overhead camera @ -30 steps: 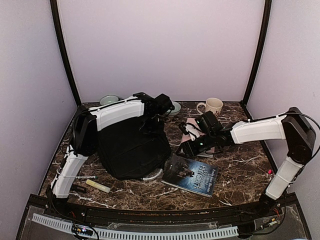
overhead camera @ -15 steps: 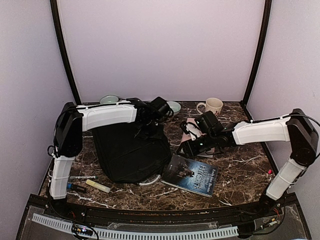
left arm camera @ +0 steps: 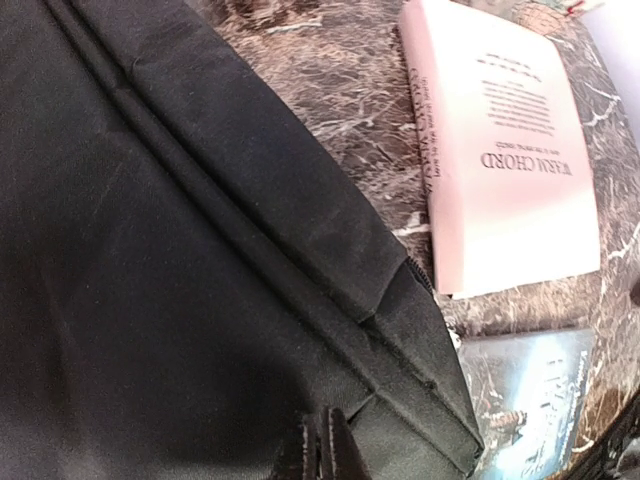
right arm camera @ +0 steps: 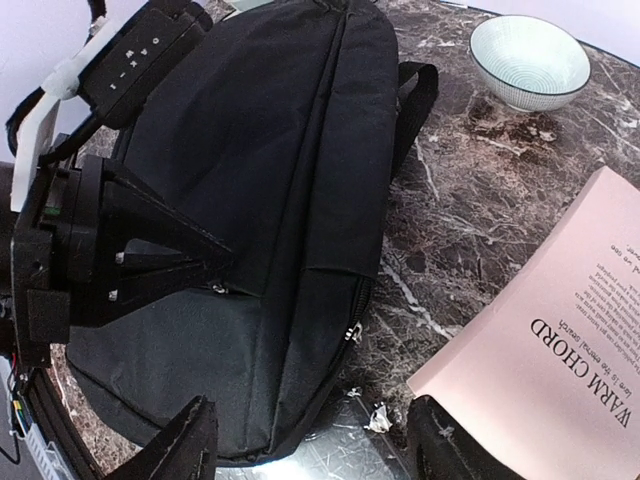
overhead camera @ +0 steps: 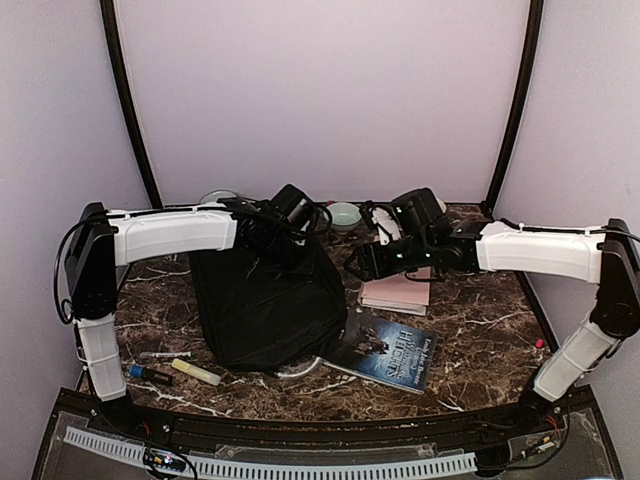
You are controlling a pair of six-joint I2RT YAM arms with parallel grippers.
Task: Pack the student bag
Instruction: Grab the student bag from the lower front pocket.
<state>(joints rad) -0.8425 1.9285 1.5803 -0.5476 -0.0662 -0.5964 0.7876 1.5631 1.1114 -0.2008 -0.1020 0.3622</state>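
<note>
The student bag (overhead camera: 262, 312) is a large black backpack lying left of centre, with a grey-white handle (overhead camera: 296, 368) at its near edge. My left gripper (overhead camera: 290, 240) is shut on the bag's top fabric and holds it tented up. In the left wrist view the shut fingertips (left arm camera: 325, 450) pinch black cloth (left arm camera: 150, 250). My right gripper (overhead camera: 365, 268) hangs open and empty just right of the bag. In its own view (right arm camera: 315, 450) the jaws stand wide apart above the bag's edge (right arm camera: 290, 160) and a zipper pull (right arm camera: 352, 333).
A pink book (overhead camera: 402, 292) lies right of the bag, also seen in the wrist views (left arm camera: 510, 160) (right arm camera: 560, 340). A blue book (overhead camera: 385, 348) lies nearer. A bowl (overhead camera: 346, 214) (right arm camera: 530, 60) and a second bowl (overhead camera: 218, 197) stand at the back. Markers (overhead camera: 195, 372) lie front left.
My left arm has stretched out leftward and pulled the bag's top upward. My right gripper has risen and moved back, off the pink book, which now shows whole.
</note>
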